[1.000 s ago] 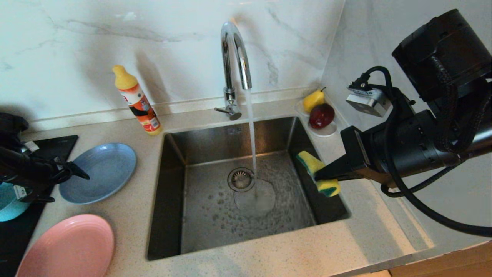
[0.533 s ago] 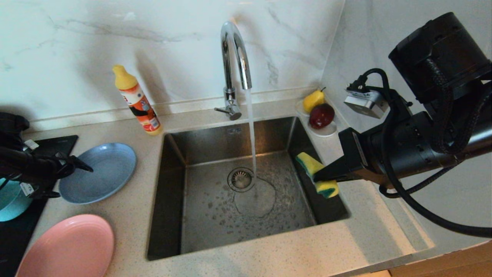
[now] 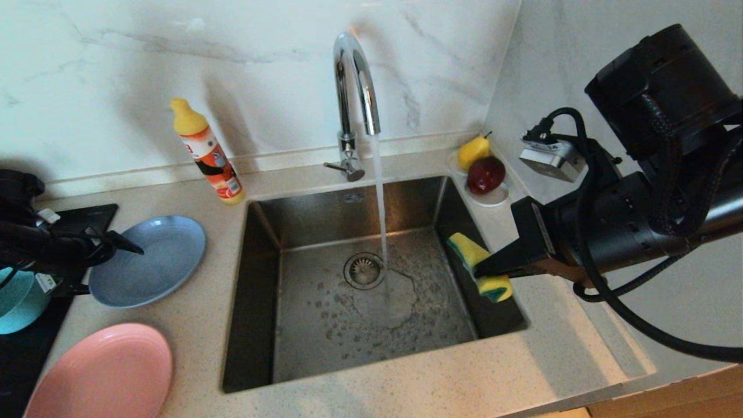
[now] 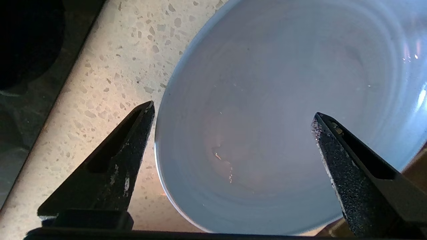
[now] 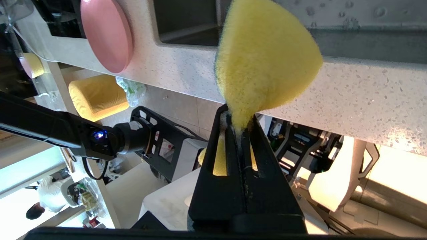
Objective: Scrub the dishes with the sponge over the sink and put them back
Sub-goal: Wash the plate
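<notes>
A light-blue plate (image 3: 159,255) lies on the counter left of the sink (image 3: 371,209). My left gripper (image 3: 113,268) hovers open over its left rim. In the left wrist view the left gripper (image 4: 232,109) is spread across the plate (image 4: 267,83), one fingertip over the counter, touching nothing. The pink plate (image 3: 101,371) lies at the front left and the teal bowl (image 3: 14,302) at the left edge. My right gripper (image 3: 479,270) is shut on the yellow and green sponge (image 3: 467,249) over the sink's right side. The squeezed sponge (image 5: 267,56) bulges beyond the right gripper (image 5: 238,120).
Water runs from the chrome tap (image 3: 354,87) onto the basin floor beside the drain (image 3: 364,270). An orange detergent bottle (image 3: 208,152) stands behind the blue plate. A white saucer (image 3: 493,198) with a pear and a red fruit sits at the back right. A black hob (image 3: 87,217) lies at the left.
My left wrist has turned a little, and its upper finger has shifted toward the wall over the blue plate. The right arm and sponge have stayed in place.
</notes>
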`<state>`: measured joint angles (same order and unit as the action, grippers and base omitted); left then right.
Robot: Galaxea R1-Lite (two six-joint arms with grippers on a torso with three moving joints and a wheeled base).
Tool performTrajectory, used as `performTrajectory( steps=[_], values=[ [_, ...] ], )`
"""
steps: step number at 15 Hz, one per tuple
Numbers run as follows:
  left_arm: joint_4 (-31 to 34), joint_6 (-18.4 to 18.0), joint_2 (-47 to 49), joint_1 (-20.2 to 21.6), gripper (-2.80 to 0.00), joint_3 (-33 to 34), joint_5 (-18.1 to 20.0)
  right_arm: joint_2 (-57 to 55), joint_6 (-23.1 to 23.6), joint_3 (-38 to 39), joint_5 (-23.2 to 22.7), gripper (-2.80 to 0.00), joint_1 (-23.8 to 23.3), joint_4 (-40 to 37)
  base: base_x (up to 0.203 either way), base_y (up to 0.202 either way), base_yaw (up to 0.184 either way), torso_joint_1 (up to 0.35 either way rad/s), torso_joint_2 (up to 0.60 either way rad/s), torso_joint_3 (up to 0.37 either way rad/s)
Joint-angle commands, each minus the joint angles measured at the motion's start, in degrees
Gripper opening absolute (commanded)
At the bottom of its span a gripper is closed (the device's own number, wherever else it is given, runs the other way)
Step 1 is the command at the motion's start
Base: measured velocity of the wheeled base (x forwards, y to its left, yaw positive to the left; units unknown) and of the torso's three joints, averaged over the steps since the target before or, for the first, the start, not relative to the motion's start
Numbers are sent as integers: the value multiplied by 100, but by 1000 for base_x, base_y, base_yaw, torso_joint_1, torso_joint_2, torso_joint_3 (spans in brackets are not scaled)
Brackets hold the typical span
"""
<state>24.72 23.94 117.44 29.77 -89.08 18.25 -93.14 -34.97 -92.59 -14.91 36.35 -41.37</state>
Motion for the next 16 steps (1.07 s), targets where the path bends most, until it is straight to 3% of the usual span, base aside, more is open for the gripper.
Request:
performTrajectory(
  steps=[1,15,16],
  values=[
    [13,14,81,3,0,-12,3,0,-18,60,-12,-280,-5,-17,0,0,0,0,0,0],
    [8,14,243,-5,0,-144,-168,82,-27,101,-65,-280,-5,103,0,0,0,0,0,0],
    [6,8,244,0,-280,-161,-214,85,-27,92,-65,-280,-5,103,0,0,0,0,0,0]
  ],
)
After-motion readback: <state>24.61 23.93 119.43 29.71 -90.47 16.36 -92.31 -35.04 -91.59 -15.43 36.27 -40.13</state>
